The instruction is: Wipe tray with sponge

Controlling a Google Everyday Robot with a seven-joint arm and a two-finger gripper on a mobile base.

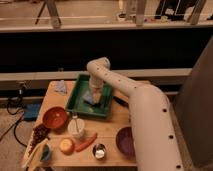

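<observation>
One arm down in the tray, at the sponge

One white arm [125, 90] reaches from the near right up over the table [111, 125] and bends down into the green tray [76, 101]. Gripper [94, 93] sits low inside the tray, about mid-tray, pointing down. It is closed, but can't tell if it is clamped on anything. Pale blue sponge [88, 98] is on the tray floor right at the gripper's tip, slightly left and near of it; contact can't be confirmed.

Tray sits far-centre on the table. Blue cloth [60, 87] is just left of the tray's far corner. Red bowl [54, 118] is near-left of the tray. White cup [76, 128] is just near the tray's near edge. Carrot [86, 142] lies near the cup, with an orange fruit [66, 145] to its left. Metal cup [99, 150] stands at the near edge. Purple bowl [125, 140] is on the near right, by the arm.
</observation>
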